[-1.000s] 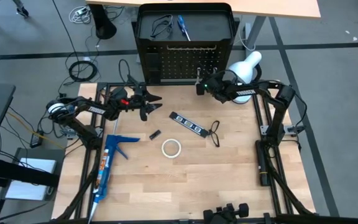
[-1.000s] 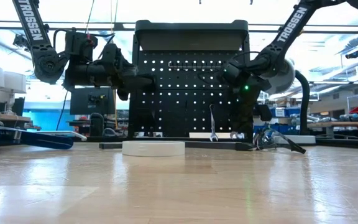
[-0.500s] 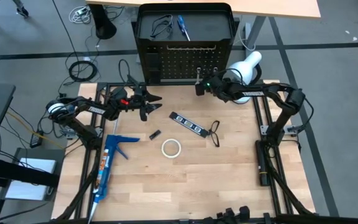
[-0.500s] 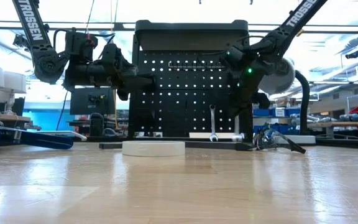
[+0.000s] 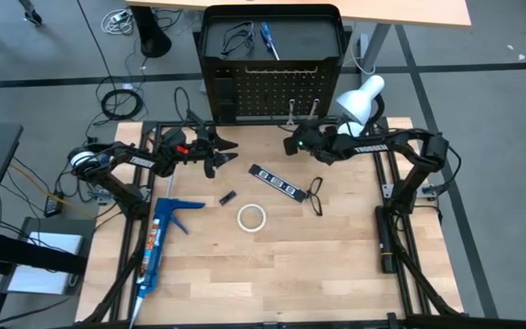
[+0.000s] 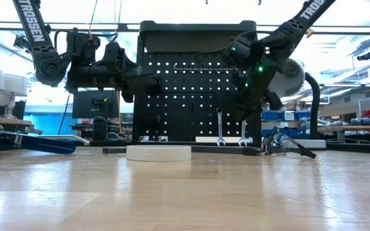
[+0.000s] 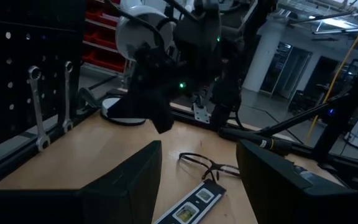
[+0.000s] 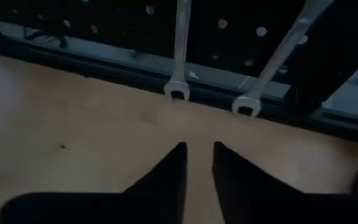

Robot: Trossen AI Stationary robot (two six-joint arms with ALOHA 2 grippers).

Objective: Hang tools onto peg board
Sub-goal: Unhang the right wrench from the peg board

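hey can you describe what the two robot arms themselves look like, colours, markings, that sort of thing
Both arms are dark, nearly black, jointed tubes. White TROSSEN lettering runs along the left arm and the right arm in the low view. The left end effector has red parts behind its two black, wedge-shaped fingers. The right end effector shows a small green light, and its fingers are tapered black blades.

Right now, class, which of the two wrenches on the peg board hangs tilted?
The wrench nearer the lamp leans; the other wrench hangs straight.
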